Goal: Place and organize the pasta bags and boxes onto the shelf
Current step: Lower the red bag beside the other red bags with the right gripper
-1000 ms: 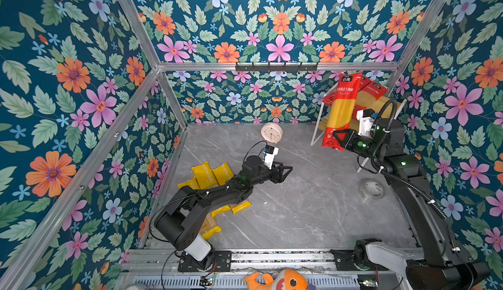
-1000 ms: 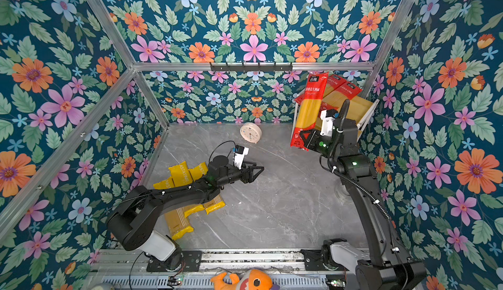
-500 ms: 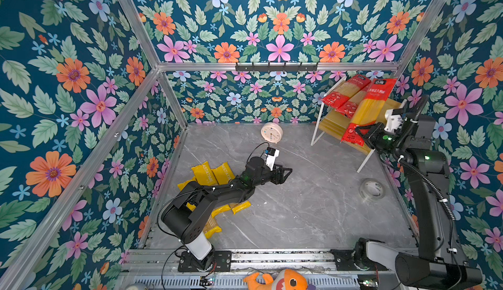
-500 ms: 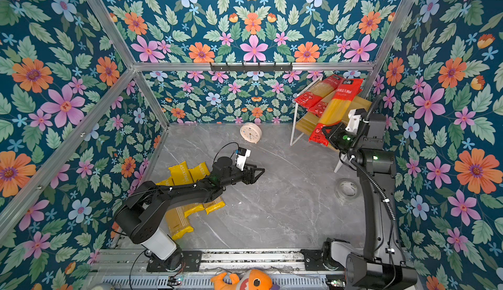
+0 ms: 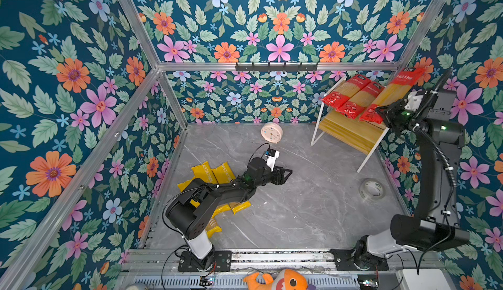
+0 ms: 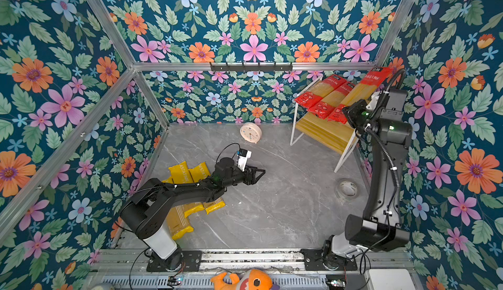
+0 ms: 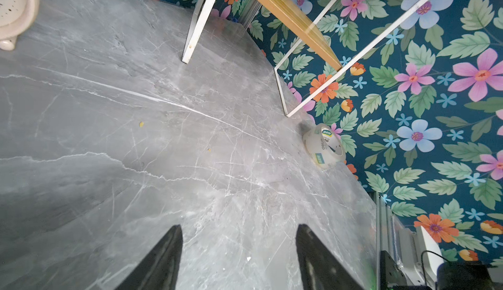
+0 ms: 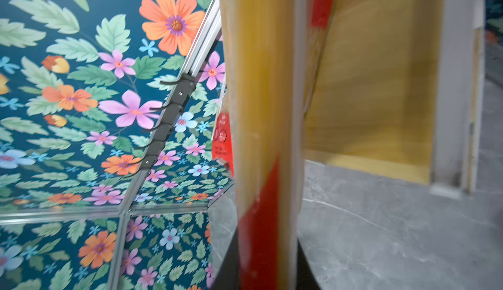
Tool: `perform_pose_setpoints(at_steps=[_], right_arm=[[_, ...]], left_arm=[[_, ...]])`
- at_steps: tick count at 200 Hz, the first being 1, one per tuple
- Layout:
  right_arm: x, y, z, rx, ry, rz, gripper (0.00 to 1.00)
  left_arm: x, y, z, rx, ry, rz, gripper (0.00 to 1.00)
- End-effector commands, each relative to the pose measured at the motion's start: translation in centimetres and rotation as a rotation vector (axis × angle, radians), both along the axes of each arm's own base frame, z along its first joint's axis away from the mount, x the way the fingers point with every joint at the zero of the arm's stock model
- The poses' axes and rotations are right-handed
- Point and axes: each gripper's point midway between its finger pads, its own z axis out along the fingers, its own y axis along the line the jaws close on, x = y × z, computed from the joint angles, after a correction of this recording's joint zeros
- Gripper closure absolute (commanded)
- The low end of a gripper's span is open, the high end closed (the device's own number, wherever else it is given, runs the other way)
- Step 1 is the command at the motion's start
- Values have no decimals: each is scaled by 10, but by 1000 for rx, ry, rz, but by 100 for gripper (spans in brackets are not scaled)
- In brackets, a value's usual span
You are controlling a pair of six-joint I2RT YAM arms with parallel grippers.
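Right gripper (image 5: 381, 113) has its jaws closed on the near red end of one red spaghetti packet (image 5: 394, 91). This packet slants over the right end of the top board of the shelf (image 5: 351, 134), just beside two more red packets (image 5: 351, 95) lying side by side on that board. Whether the held one touches the wood cannot be told. Three yellow packets (image 5: 202, 172) lie flat on the grey table (image 5: 313, 215) at its left side, well apart from the shelf. The left arm (image 5: 217, 193) stretches across them and hides their middles. Beyond them the left gripper (image 5: 287, 176) hangs over the table's middle with its fingers spread wide and nothing between them. One round clock (image 5: 271, 132) stands near the back wall, left of the shelf. One roll of clear tape (image 5: 371, 190) lies near the shelf's front leg. One black hook rail (image 5: 276, 66) runs along the back wall, and one orange plush toy (image 5: 280, 280) lies at the front edge.
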Motion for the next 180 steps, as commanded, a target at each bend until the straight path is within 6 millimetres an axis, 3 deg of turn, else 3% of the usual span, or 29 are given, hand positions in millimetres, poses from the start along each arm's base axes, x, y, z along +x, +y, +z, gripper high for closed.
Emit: perform_pose_setpoints(at_steps=[1, 14, 19, 56, 71, 83, 98, 133, 180], right_arm=[[13, -8, 13, -81, -41, 17, 100], [19, -4, 14, -65, -35, 50, 100], [29, -8, 3, -58, -2, 57, 100], [48, -12, -16, -44, 71, 79, 98], [51, -17, -26, -42, 115, 59, 88], [52, -23, -33, -58, 142, 32, 73], [49, -31, -38, -92, 174, -1, 60], [32, -52, -48, -196, 265, -92, 48], [10, -71, -43, -335, 310, -168, 45]], left_arm=[[1, 0, 8, -15, -32, 4, 31], [1, 0, 7, -10, -29, 3, 31], [1, 0, 6, -8, -27, 3, 31], [2, -1, 5, -12, -14, 4, 32], [2, -1, 4, -9, -14, 4, 32], [2, -1, 3, -8, -13, 6, 32], [2, -1, 3, -8, -11, 7, 32], [1, -2, 2, -8, -10, 2, 32], [2, -7, 3, -13, -5, -9, 32]])
